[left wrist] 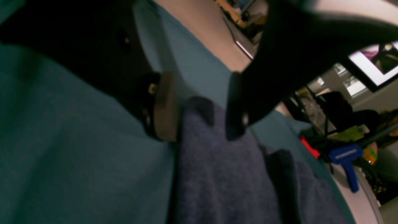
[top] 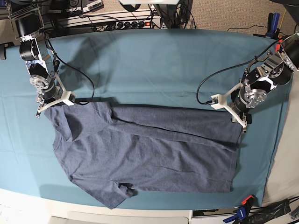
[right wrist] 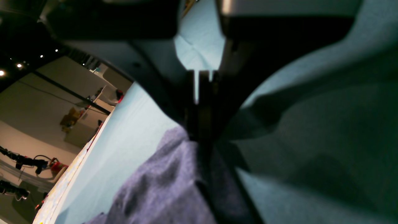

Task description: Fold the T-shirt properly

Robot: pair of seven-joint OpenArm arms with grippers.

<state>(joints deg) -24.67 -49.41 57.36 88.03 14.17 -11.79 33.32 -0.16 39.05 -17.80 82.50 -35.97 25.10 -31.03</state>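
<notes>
Heathered dark blue-grey cotton T-shirt [top: 149, 149] lies spread flat on the teal table cloth [top: 154, 65], upper part folded over so a long straight fold edge runs across the top; fine creases cross the body. One short sleeve pokes out at the near edge, the other lies folded at the base view's left. Knit looks fuzzy and mottled in both wrist views; the cloth is smoother, matte.

Right gripper [right wrist: 199, 137]: black fingers pressed together, pinching the T-shirt's corner fabric, which bunches in soft folds below the tips. In the base view this is the shirt's upper corner at that view's left.

Left gripper [left wrist: 202, 105]: jaws spread, one tan pad [left wrist: 164, 107] and one dark finger, with the shirt's edge between them (contact not clear; the picture is blurred). It sits at the shirt's corner on the base view's right.

No lettering or neck can be made out. A blue-handled clamp [top: 240, 213] grips the table's near edge, partly cut off.
</notes>
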